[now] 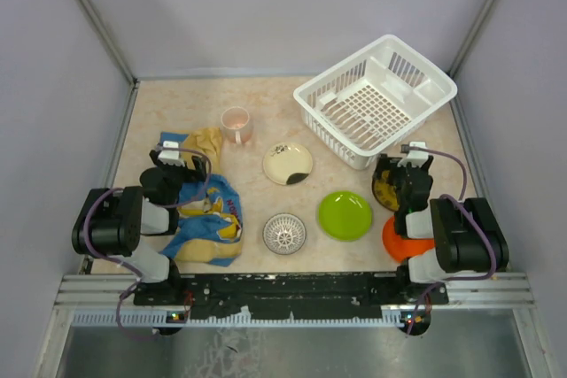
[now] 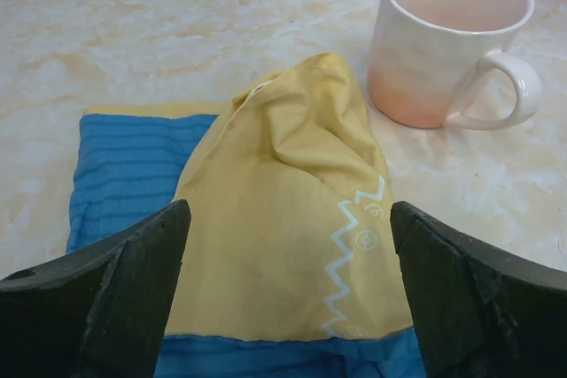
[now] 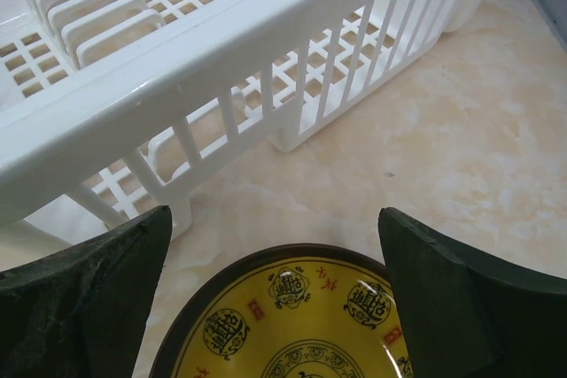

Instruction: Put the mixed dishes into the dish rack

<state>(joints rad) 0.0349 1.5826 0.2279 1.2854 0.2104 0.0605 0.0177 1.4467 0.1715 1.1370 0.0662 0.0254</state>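
Your dish rack [image 1: 376,99] sits in the table's [image 1: 266,99] far right corner. The cup [image 1: 236,123] stands left of it, behind the cloth [image 1: 208,219] along the left edge. Near the front edge, the bowl [image 1: 284,233] lies left of a plate [image 1: 345,215].

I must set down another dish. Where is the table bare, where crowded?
Bare: the far strip behind the small pink cup, left of the white lattice dish rack. Crowded: the near edge, with blue-yellow cloth, white patterned bowl, lime-green plate and orange plate.

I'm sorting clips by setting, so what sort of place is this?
Likely a robot test cell staged as a kitchen counter: plain walls enclose a marble-look table holding a dish rack and a lime-green plate.
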